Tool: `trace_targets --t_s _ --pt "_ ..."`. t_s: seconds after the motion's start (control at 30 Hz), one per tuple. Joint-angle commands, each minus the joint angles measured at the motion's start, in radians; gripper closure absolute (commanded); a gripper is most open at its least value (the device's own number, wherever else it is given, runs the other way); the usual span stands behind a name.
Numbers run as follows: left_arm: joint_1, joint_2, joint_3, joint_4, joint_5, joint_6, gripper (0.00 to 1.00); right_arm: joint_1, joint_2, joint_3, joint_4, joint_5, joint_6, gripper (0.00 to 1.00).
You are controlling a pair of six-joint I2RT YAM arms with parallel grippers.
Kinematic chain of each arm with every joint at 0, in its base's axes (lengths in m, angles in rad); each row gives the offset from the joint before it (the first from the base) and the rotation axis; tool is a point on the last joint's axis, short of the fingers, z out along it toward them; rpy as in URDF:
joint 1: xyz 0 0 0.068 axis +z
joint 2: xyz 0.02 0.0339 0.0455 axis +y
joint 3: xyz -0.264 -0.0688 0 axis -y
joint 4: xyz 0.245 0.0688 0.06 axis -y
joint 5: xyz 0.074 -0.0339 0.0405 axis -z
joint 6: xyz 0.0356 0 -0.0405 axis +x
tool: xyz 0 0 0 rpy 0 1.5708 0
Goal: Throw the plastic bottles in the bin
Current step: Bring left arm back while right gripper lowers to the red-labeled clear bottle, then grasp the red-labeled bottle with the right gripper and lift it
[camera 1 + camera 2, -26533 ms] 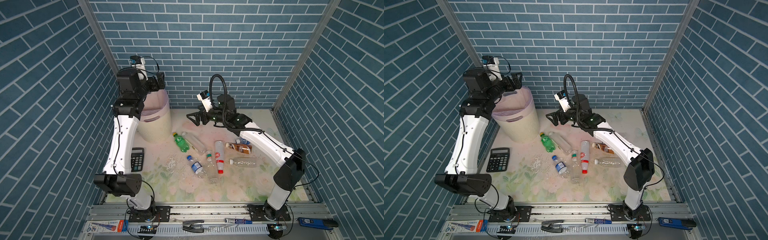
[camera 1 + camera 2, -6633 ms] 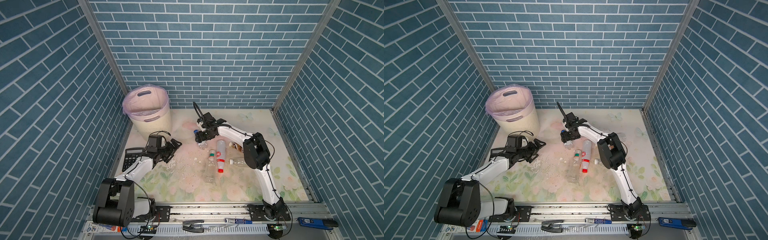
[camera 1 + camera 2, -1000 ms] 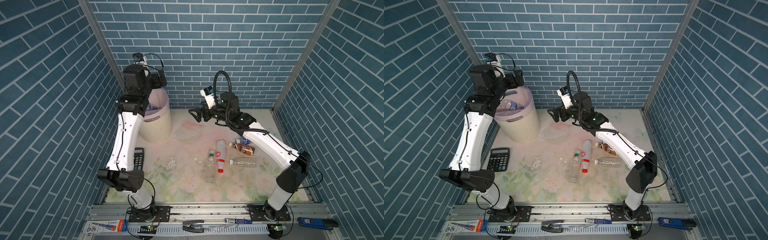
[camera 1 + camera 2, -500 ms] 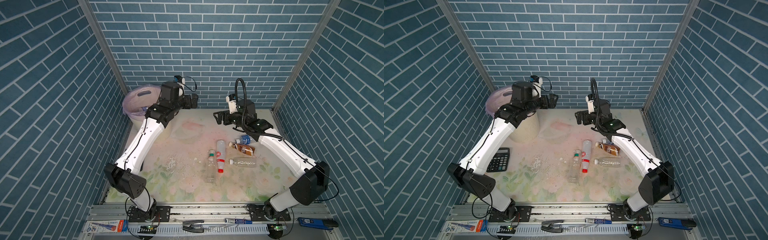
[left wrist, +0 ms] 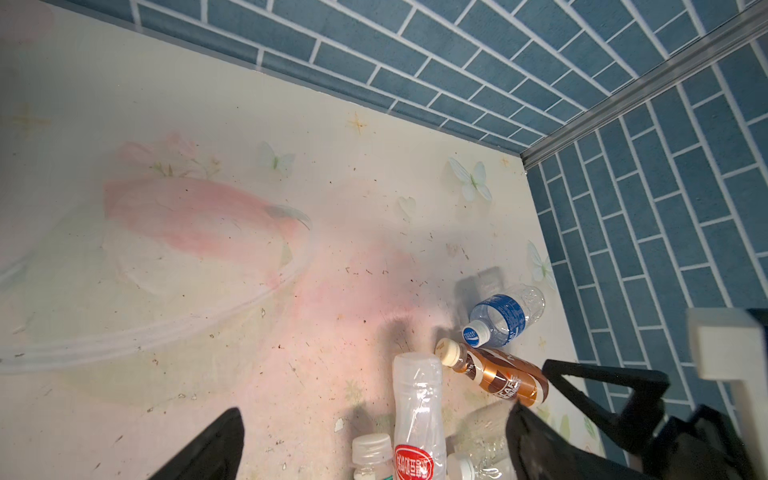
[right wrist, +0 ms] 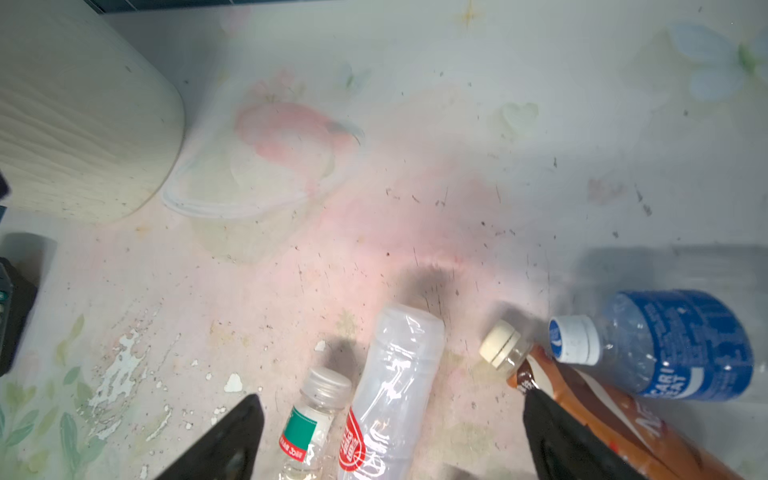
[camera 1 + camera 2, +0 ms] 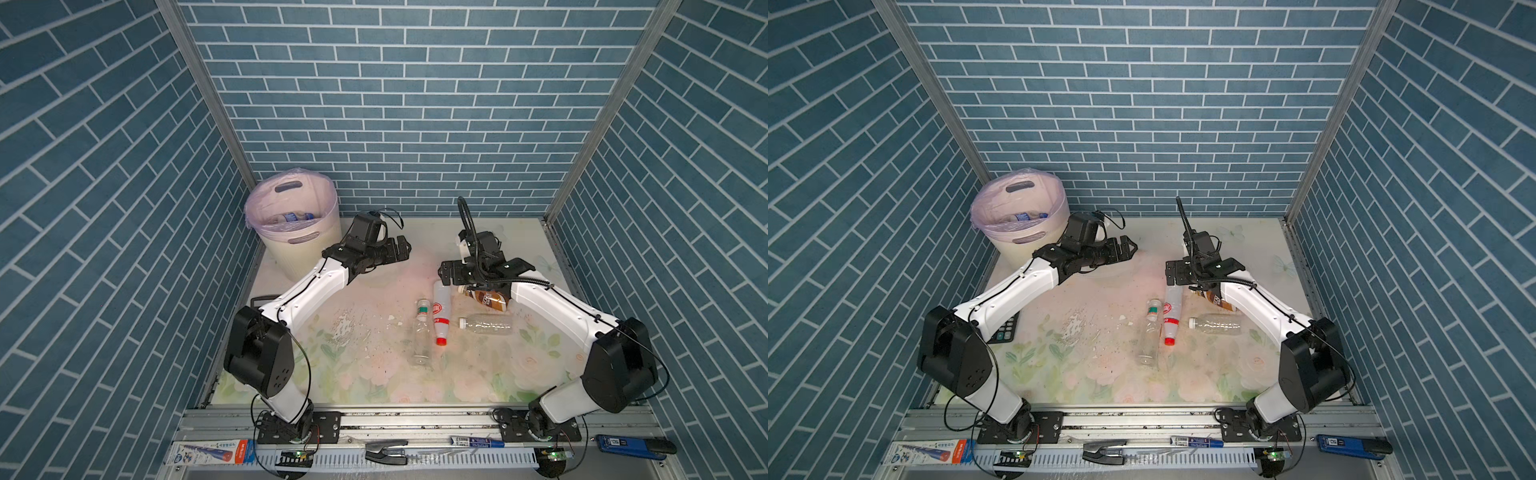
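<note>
Just below the right claw, the red-capped bottle.

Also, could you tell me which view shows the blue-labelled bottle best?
The left wrist view: the whole blue-labelled bottle lies sharp. The right wrist view shows it closer but blurred, at the frame's edge. Both top views miss it, behind the right arm.

We see a table with a flower cover, pink and green, with dark specks and white flakes near the middle. The bin stands in its far left corner. A black calculator lies at the left edge. Right of the middle, five bottles lie down: a white bottle with a red cap, a green-label bottle just left of it, a brown bottle, a plain clear bottle, and a blue-label bottle by the brown one's cap.
</note>
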Motion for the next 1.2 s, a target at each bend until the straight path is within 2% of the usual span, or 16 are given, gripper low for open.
trace_targets --t_s 0.0,0.2,0.67,0.87,1.03,1.17 --pt "-0.002 -0.043 -0.022 0.072 0.025 -0.040 0.01 0.015 0.038 -0.039 -0.008 -0.014 0.057 0.07" --pt "-0.003 -0.041 -0.064 0.083 0.042 -0.057 0.01 0.062 0.131 -0.020 -0.021 0.015 0.060 0.13" --pt "-0.002 -0.044 -0.094 0.088 0.054 -0.059 0.01 0.068 0.270 -0.005 -0.019 0.055 0.060 0.22" --pt "-0.002 -0.047 -0.099 0.083 0.049 -0.056 0.01 0.064 0.312 0.021 -0.009 0.054 0.038 0.35" --pt "-0.002 -0.044 -0.107 0.088 0.050 -0.059 0.01 0.058 0.356 0.093 -0.038 0.087 -0.008 0.50" --pt "-0.003 -0.040 -0.105 0.086 0.052 -0.057 0.01 0.033 0.411 0.189 -0.050 0.093 -0.051 0.56"
